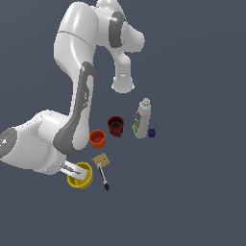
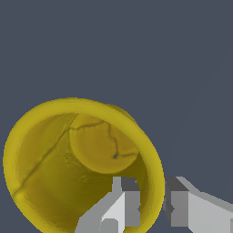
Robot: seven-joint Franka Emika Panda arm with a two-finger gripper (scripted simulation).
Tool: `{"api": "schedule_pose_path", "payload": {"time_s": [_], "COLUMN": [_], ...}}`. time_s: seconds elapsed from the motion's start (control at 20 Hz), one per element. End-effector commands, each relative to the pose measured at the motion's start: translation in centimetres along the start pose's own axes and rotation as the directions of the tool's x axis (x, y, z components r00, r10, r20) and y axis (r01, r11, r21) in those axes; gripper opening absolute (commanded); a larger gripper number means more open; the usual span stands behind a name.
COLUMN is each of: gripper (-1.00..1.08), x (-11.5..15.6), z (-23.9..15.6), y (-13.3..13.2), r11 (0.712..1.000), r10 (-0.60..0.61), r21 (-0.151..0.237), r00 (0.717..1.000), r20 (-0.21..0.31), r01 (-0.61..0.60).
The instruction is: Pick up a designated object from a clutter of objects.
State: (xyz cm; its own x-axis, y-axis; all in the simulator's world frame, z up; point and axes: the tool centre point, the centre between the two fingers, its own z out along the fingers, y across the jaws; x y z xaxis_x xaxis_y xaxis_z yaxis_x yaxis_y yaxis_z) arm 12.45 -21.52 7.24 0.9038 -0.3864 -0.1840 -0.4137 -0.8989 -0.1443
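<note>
Above the grey floor (image 1: pixel 192 192), the tool (image 2: pixel 151 200) straddles the yellow cup's (image 2: pixel 54 150) rim, fingers slightly parted.

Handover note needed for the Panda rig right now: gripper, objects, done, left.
Gripper: one finger inside the yellow cup, one outside, straddling its wall; contact can't be judged.
Yellow cup: upright, at the near end of the clutter in the exterior view. Orange cup, dark red cup, white bottle, purple block, cracker and marker all sit apart from it.
Done: approach and straddle; whether the cup is grasped can't be judged.
Left: confirm the grip on the cup.
</note>
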Motion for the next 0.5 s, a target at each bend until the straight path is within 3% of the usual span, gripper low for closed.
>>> {"api": "schedule_pose_path", "payload": {"time_s": [0.0, 0.45], "gripper": [-1.0, -1.0], "x": [0.01, -0.54], "z": [0.01, -0.29], "y": [0.03, -0.28], "r11": [1.0, 1.0], "r10": [0.0, 0.0], "r21": [0.0, 0.0], "r00": [1.0, 1.0], "r20": [0.0, 0.0], "r01": [0.0, 0.0]}}
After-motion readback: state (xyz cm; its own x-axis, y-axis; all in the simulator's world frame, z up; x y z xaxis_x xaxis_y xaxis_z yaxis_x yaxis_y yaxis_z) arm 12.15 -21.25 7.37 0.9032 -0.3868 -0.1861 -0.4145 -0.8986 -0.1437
